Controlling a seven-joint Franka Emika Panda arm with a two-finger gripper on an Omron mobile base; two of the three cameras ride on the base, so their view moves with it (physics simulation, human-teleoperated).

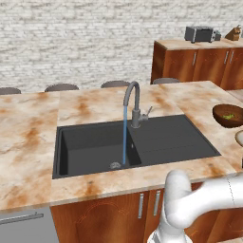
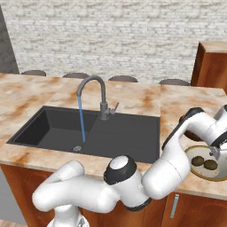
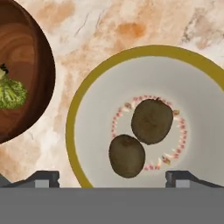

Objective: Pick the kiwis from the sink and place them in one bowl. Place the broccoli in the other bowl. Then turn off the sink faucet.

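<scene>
With its tips spread wide at the frame's bottom, the gripper [image 3: 112, 177] hovers over 2 kiwis [image 3: 152, 121] touching in the pale bowl [image 3: 87, 92], broccoli [image 3: 11, 92] in the wooden bowl [image 3: 37, 61] at left.

Kiwis [image 3: 140, 135] in one bowl [image 3: 87, 109]; broccoli [image 3: 11, 92] in the other bowl [image 3: 35, 57].

Tall sink faucet [image 1: 134, 102] standing over the sink [image 1: 156, 137] and pouring water, basin lying bare around it, two kiwis [image 3: 140, 135] touching mid pale bowl [image 3: 87, 113], wooden bowl [image 3: 37, 52] sitting just beside on the worktop [image 1: 28, 133]
</scene>
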